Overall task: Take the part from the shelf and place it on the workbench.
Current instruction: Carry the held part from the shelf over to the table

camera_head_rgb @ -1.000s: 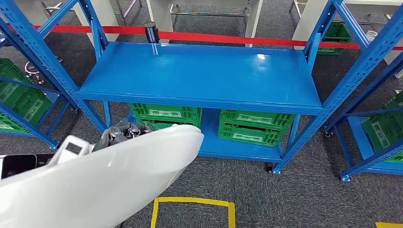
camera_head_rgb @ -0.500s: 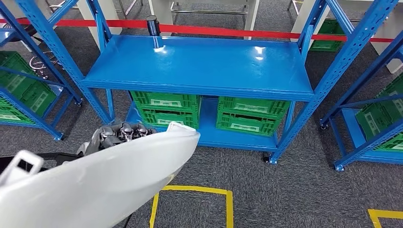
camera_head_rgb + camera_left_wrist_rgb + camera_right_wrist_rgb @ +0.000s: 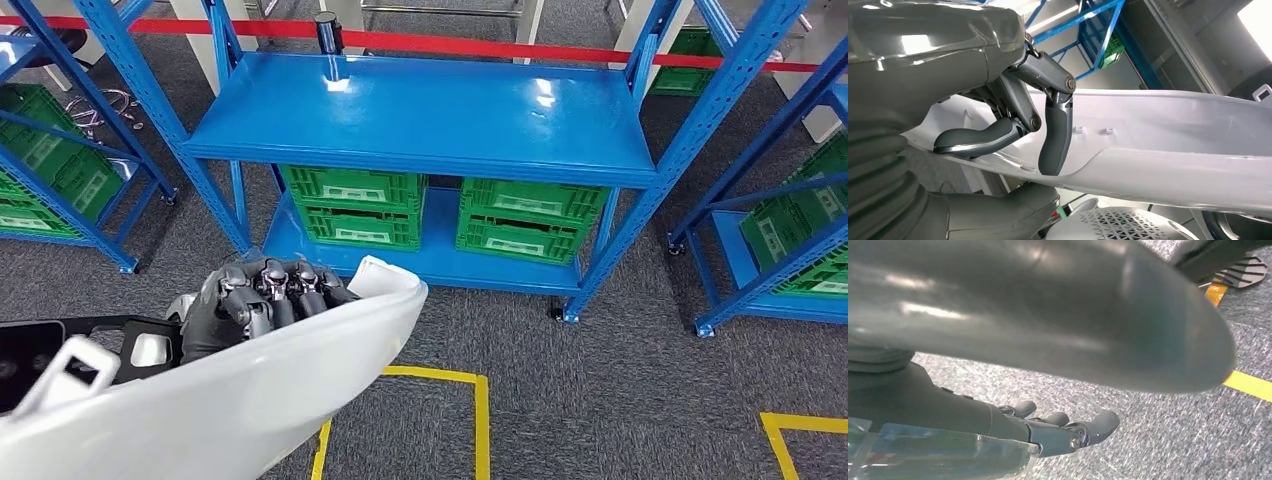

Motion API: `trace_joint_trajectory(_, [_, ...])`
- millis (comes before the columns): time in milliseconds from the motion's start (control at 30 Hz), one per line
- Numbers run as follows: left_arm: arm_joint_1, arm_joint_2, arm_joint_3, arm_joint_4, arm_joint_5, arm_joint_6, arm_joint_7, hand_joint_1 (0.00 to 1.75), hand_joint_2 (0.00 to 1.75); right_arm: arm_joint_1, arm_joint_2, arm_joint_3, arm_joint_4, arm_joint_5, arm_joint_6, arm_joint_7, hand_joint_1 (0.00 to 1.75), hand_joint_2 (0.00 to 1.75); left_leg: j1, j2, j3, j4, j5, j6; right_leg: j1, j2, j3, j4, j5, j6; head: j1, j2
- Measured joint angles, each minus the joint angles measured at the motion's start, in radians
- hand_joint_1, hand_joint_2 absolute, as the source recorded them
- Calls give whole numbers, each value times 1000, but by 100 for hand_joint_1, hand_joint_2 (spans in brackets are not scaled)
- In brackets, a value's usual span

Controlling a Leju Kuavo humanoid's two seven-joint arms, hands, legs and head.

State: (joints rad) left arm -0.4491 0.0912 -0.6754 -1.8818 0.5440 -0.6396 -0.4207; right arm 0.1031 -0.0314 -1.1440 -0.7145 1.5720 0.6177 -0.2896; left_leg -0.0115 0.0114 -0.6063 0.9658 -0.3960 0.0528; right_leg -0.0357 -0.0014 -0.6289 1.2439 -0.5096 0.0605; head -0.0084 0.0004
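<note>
You face a blue shelf (image 3: 430, 110), top deck bare, a dark barrier post behind its back left corner, green crates (image 3: 440, 210) on its lower deck, yellow tape (image 3: 470, 400) marking the grey carpet (image 3: 620, 400).

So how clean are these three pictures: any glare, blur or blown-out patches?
Head view: sharp, with lamp glare on the blue metal shelf top. Left wrist view: blown-out corner, the long white plastic part in the left hand crisp. Right wrist view: a blurred grey bulk up close, the right hand and carpet sharper.
</note>
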Motion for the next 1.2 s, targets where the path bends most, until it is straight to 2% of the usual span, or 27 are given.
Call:
trace_joint_trajectory(67, [-3, -1, 0, 2, 0, -7, -1, 175, 175, -18, -11, 0, 43, -8, -22, -3, 0, 0, 1, 0, -32, 24, 10, -10, -3, 2, 85, -121, -7, 4, 1, 0])
trace_joint_trajectory(100, [-6, -1, -1, 7, 0, -18, -7, 175, 175, -34, -24, -1, 88, -15, -40, -13, 0, 0, 2, 0, -51, 40, 22, -19, -3, 2, 125, -186, -16, -3, 1, 0])
trace_joint_trajectory(133, [-9, -1, -1, 12, 0, -27, -11, 175, 175, -47, -40, -3, 130, -22, -47, -32, 0, 0, 4, 0, -70, 77, -7, -30, -1, 1, 132, -221, -24, -21, 1, 0])
trace_joint_trajectory(200, [-13, 0, -2, 22, 6, -41, -15, 175, 175, -66, -68, -9, 200, -36, -42, -70, 0, 0, 11, -2, -105, 198, -107, -51, 4, -4, 102, -232, -3, -54, -1, 0])
trace_joint_trajectory(233, [-15, 0, -3, 23, 11, -41, -10, 175, 175, -68, -74, -14, 212, -42, -27, -81, 0, 0, 14, -2, -119, 273, -166, -57, 6, -4, 83, -231, 15, -61, -1, 0])
trace_joint_trajectory(267, [-16, 0, -6, 23, 15, -41, -6, 175, 175, -68, -74, -21, 215, -49, -12, -82, 0, 0, 15, -3, -119, 322, -179, -57, 9, -3, 70, -231, 28, -62, -1, 0])
trace_joint_trajectory(300, [-17, -2, -8, 23, 18, -41, -3, 175, 175, -69, -72, -29, 217, -55, 2, -82, 0, 0, 15, -4, -106, 340, -168, -54, 13, 0, 55, -230, 39, -62, -1, 0])
trace_joint_trajectory(333, [-19, -4, -11, 23, 19, -41, 0, 175, 175, -69, -69, -39, 217, -59, 15, -81, 0, 0, 14, -7, -78, 325, -143, -47, 16, 5, 41, -230, 50, -61, -1, 0])
trace_joint_trajectory(367, [-21, -6, -13, 23, 20, -41, 2, 175, 175, -70, -64, -48, 217, -62, 27, -80, 0, 0, 12, -15, -34, 278, -117, -37, 19, 11, 29, -230, 61, -61, -1, 0])
trace_joint_trajectory(400, [-24, -9, -15, 23, 20, -42, 4, 175, 175, -72, -58, -54, 217, -63, 37, -78, 0, 0, 9, -31, 17, 211, -109, -23, 22, 17, 18, -230, 71, -60, 0, 0])
trace_joint_trajectory(467, [-31, -14, -15, 23, 23, -45, 8, 175, 175, -75, -44, -64, 217, -63, 53, -76, 0, 0, 4, -57, 103, 84, -124, -4, 21, 30, 4, -232, 92, -52, 1, 0])
trace_joint_trajectory(533, [-38, -17, -15, 23, 29, -48, 14, 175, 175, -75, -29, -75, 215, -63, 68, -74, 0, 0, -4, -59, 126, 31, -134, 3, 12, 45, -6, -241, 117, -38, 1, 0])
trace_joint_trajectory(600, [-41, -20, -16, 24, 33, -52, 19, 175, 175, -72, -14, -85, 215, -62, 79, -71, 0, 0, -5, -42, 122, 2, -105, 12, 9, 45, -18, -241, 118, -33, 0, 0])
trace_joint_trajectory(633, [-42, -22, -17, 26, 34, -55, 19, 175, 175, -71, -7, -88, 215, -61, 82, -70, 0, 0, -4, -31, 116, -12, -87, 16, 10, 38, -28, -222, 93, -37, 1, 0])
trace_joint_trajectory(700, [-42, -26, -18, 31, 34, -61, 19, 175, 175, -75, 1, -91, 214, -60, 82, -64, 0, 0, -2, -14, 92, -23, -57, 17, 11, 21, -58, -129, 7, -48, 3, 0])
trace_joint_trajectory(733, [-42, -27, -20, 34, 34, -64, 19, 175, 175, -78, 4, -92, 215, -58, 81, -61, 0, 0, -2, -7, 76, -22, -45, 16, 9, 17, -72, -66, -28, -47, 4, 0])
trace_joint_trajectory(767, [-41, -29, -22, 37, 34, -66, 20, 175, 175, -81, 6, -93, 215, -56, 78, -58, 0, 0, -2, 0, 59, -20, -33, 13, 7, 15, -78, -10, -42, -38, 4, 0])
trace_joint_trajectory(800, [-41, -31, -24, 39, 34, -68, 20, 175, 175, -82, 8, -94, 215, -54, 75, -55, 0, 0, 0, 5, 39, -16, -20, 10, 4, 14, -74, 26, -34, -24, 4, 0])
trace_joint_trajectory(833, [-41, -32, -25, 42, 34, -70, 20, 175, 175, -83, 10, -94, 215, -51, 73, -53, 0, 0, 2, 9, 18, -10, -9, 6, 0, 13, -57, 34, -10, -6, 4, 0])
trace_joint_trajectory(867, [-41, -32, -26, 43, 34, -71, 21, 175, 175, -83, 10, -95, 215, -49, 71, -52, 0, 0, 5, 11, -5, -1, 2, 0, -5, 11, -24, 10, 17, 11, 4, 0])
trace_joint_trajectory(900, [-41, -33, -27, 44, 34, -72, 22, 175, 175, -84, 11, -95, 215, -48, 69, -51, 0, 0, 7, 12, -28, 13, 10, -7, -10, 10, 24, -47, 25, 21, 5, 0])
trace_joint_trajectory(967, [-41, -38, -26, 45, 34, -72, 26, 175, 175, -89, 12, -96, 215, -46, 68, -47, 0, 0, 9, 12, -65, 45, 22, -20, -8, 8, 116, -183, -13, 12, 5, 0])
trace_joint_trajectory(1000, [-41, -41, -26, 45, 35, -72, 29, 175, 175, -91, 14, -97, 215, -45, 70, -46, 0, 0, 8, 13, -74, 54, 29, -26, -5, 8, 139, -224, -37, 1, 5, 0])
trace_joint_trajectory(1033, [-41, -44, -26, 45, 35, -71, 33, 175, 175, -90, 16, -99, 213, -44, 75, -45, 0, 0, 10, 13, -79, 59, 36, -32, 0, 8, 143, -239, -46, -12, 5, 0])
trace_joint_trajectory(1100, [-40, -46, -26, 45, 35, -69, 40, 175, 175, -86, 26, -102, 202, -41, 98, -45, 0, 0, 16, 10, -85, 64, 34, -43, 0, 4, 127, -232, -33, -31, 3, 0])
trace_joint_trajectory(1133, [-39, -46, -26, 45, 35, -69, 44, 175, 175, -81, 32, -103, 190, -37, 116, -47, 0, 0, 19, 7, -91, 82, 6, -48, -1, 2, 118, -232, -22, -40, 3, 0])
trace_joint_trajectory(1200, [-38, -46, -25, 45, 37, -68, 52, 175, 175, -74, 47, -103, 153, -30, 158, -57, 0, 0, 22, 1, -112, 174, -100, -59, 0, -2, 97, -231, 2, -51, 0, 0])
